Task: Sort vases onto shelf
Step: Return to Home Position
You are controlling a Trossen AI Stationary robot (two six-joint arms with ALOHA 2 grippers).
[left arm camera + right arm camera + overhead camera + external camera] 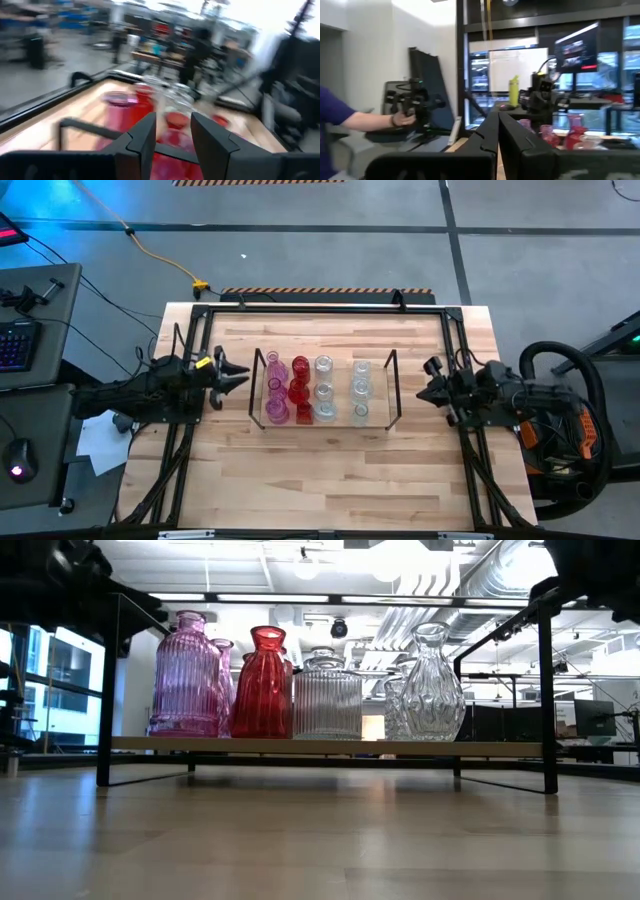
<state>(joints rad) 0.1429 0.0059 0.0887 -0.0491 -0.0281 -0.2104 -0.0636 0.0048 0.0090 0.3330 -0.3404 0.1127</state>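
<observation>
A low light-wood shelf (342, 380) with dark wire end frames (394, 385) sits mid-table on the wooden tabletop (330, 480), carrying small glass vases lined up in four rows by colour. The pink ribbed glass vases (276, 390) fill the row nearest the left arm, the red glass vases (300, 387) stand just beside them, and the clear glass vases (324, 390) make up the last two rows, with a strip of bare board between those two. All stand upright in the low view.

The left gripper (245, 377) hangs just outside the shelf's left-hand frame, fingers parted and empty. The right gripper (424, 387) sits a little beyond the right-hand frame, fingers pressed together. A wire frame stands between each gripper and the vases. Off the table, a yellow cable (160, 255) crosses the floor, and a person's hand (400, 120) grips dark equipment.
</observation>
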